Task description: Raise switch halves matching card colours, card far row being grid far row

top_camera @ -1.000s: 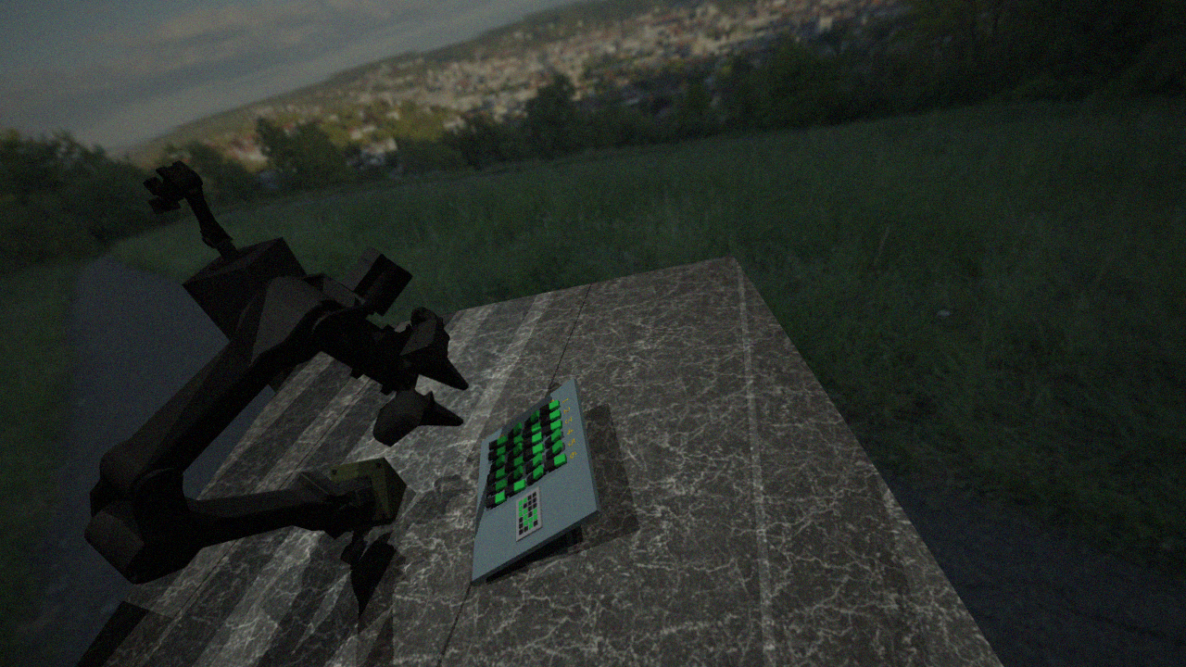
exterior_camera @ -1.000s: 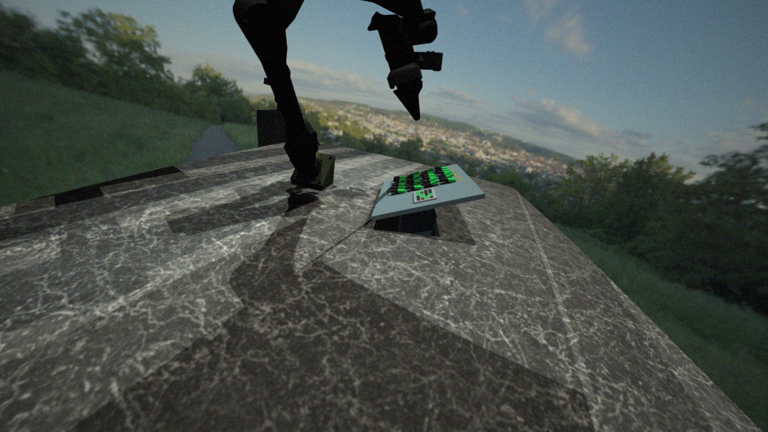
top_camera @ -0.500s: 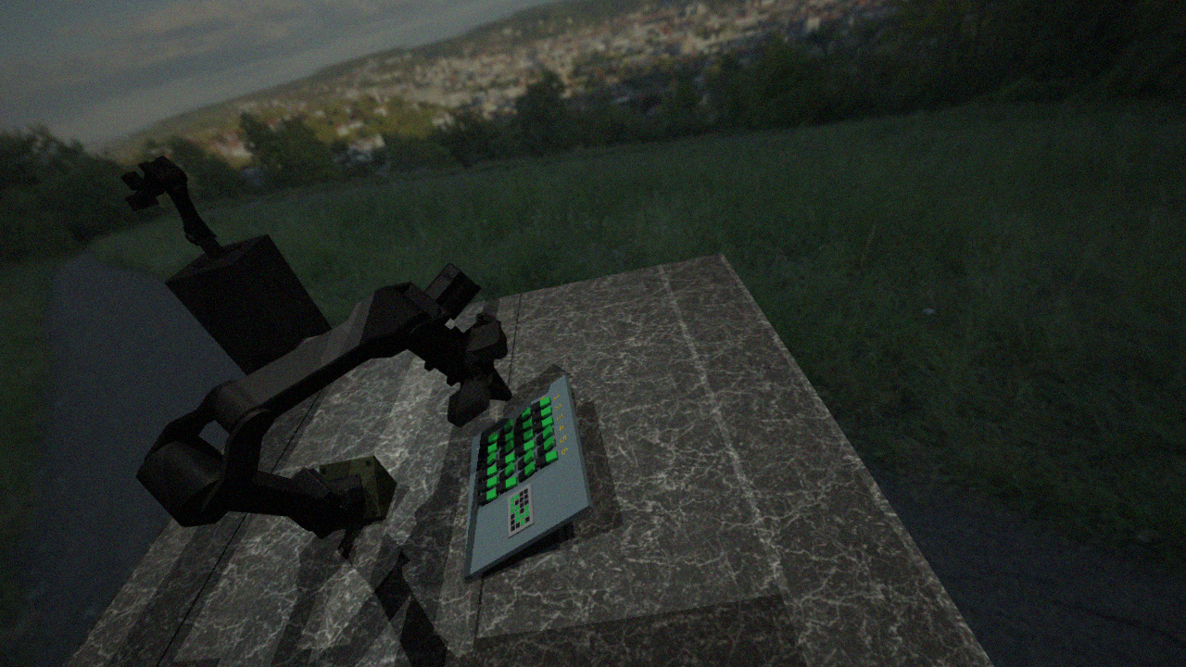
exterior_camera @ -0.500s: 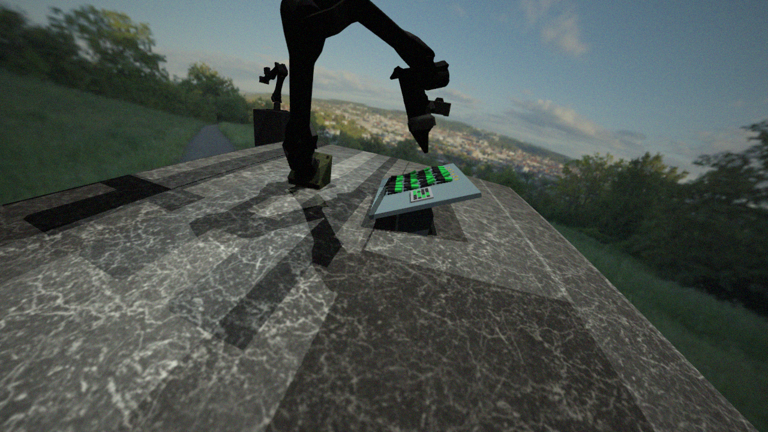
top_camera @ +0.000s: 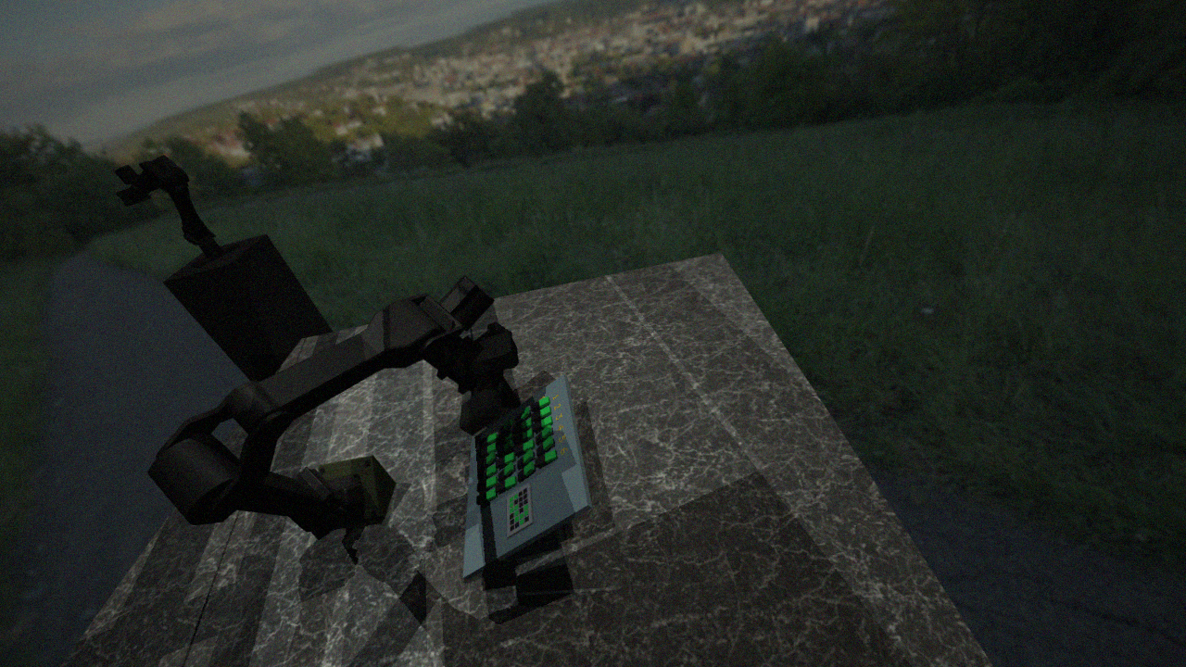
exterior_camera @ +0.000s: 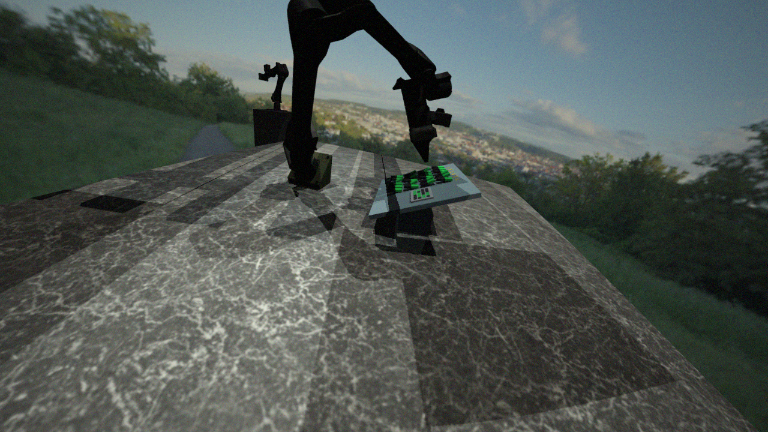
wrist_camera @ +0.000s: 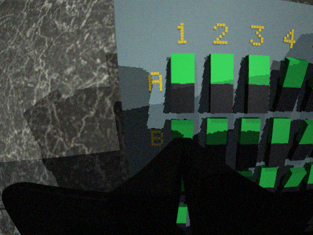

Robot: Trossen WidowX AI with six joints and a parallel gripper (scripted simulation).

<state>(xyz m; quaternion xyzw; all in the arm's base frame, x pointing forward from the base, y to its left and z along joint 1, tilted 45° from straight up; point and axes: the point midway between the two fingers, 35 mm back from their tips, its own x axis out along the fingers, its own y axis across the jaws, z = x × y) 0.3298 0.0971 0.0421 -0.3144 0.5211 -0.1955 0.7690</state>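
The grey-blue panel [top_camera: 551, 508] [exterior_camera: 450, 194] [wrist_camera: 143, 19] is tilted and carries rows of green and dark grey switches. In the wrist view, switches A1 [wrist_camera: 182, 68], A2 [wrist_camera: 222, 68], A3 [wrist_camera: 258, 66] and A4 [wrist_camera: 295, 72] show beside the yellow labels. My gripper [exterior_camera: 425, 160] [wrist_camera: 182, 145] is shut and empty, its tips a little above the panel. In the wrist view its tips cover the near part of switch B1 [wrist_camera: 180, 125], left of switch B2 [wrist_camera: 216, 130]; the fingers hide much of the lower rows. The small card [top_camera: 519, 510] [exterior_camera: 421, 194] is outside the wrist view.
A dark support [exterior_camera: 413, 222] stands under the panel. The marble table [top_camera: 687, 464] [exterior_camera: 257, 322] [wrist_camera: 75, 124] lies around it, with shadows across it. Another arm on a dark pedestal [top_camera: 248, 307] [exterior_camera: 268, 127] stands in the background. My own arm reaches over the table from its base.
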